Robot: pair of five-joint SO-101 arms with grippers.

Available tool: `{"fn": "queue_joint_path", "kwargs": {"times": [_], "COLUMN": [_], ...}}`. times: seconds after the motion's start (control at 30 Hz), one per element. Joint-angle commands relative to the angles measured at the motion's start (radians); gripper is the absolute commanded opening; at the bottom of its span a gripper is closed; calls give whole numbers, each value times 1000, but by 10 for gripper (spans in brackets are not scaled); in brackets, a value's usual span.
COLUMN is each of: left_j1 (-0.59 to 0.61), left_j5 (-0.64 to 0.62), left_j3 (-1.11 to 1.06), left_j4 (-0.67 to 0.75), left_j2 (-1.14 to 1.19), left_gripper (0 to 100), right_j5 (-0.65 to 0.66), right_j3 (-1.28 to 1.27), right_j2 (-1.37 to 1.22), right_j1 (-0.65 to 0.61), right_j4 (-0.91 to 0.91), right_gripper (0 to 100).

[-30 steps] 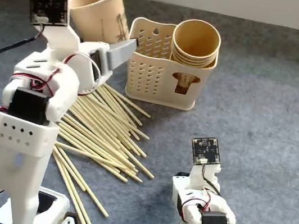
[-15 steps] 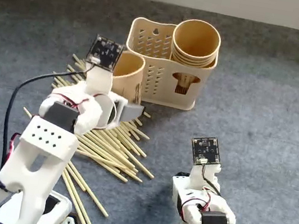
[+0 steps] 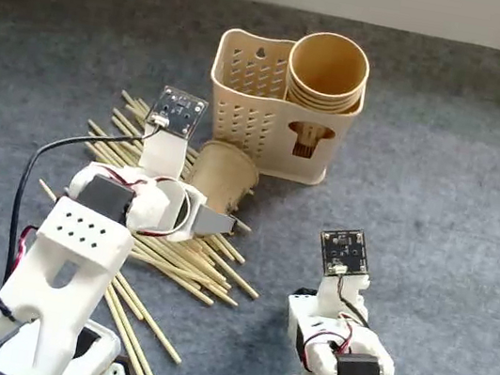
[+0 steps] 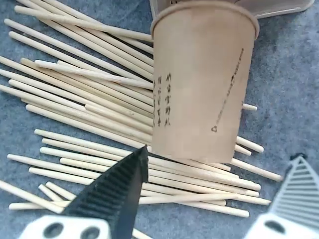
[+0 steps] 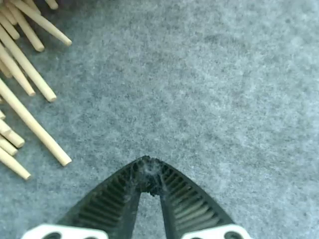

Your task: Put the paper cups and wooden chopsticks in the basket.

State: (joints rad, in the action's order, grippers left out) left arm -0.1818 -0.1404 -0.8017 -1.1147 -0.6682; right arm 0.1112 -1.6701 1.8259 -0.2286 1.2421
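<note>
A paper cup [image 3: 224, 176] lies on its side on the heap of wooden chopsticks [image 3: 210, 272], its rim toward the cream basket [image 3: 252, 129]. In the left wrist view the cup [image 4: 199, 84] has its base between the tips of my left gripper [image 4: 220, 154], which is open and not touching it. A stack of paper cups [image 3: 328, 71] stands in the basket's right half. My right gripper [image 5: 148, 163] is shut and empty above bare grey cloth, with chopstick ends [image 5: 27, 119] off to one side.
The right arm [image 3: 336, 344] sits folded at the front right, away from the heap. The chopsticks [image 4: 75, 89] fan out under and around the left arm [image 3: 91, 229]. Open grey cloth [image 3: 453, 229] lies right of the basket.
The left arm came down from beside the basket's top with the cup, set it on the chopsticks and opened. The cup now lies on its side. The right arm has not moved.
</note>
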Motion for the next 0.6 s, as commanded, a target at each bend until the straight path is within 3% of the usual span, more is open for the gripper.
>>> {"fn": "queue_joint_path", "kwargs": {"times": [0.0, 0.27, 0.37, 0.57], "left_j1": [-7, -8, -12, -88], "left_j5": [-8, -48, -109, -115], "left_j3": [18, 153, 211, 274], "left_j4": [-18, -143, -147, -147], "left_j2": [-39, -38, -31, -28], "left_gripper": [394, 386, 353, 341], "right_j5": [-2, -2, -2, -2], "right_j3": [-130, -130, -130, -130], "right_j2": [13, 13, 13, 13], "right_j1": [-4, -4, -4, -4], "right_j4": [5, 5, 5, 5], "right_gripper": [5, 5, 5, 5]}}
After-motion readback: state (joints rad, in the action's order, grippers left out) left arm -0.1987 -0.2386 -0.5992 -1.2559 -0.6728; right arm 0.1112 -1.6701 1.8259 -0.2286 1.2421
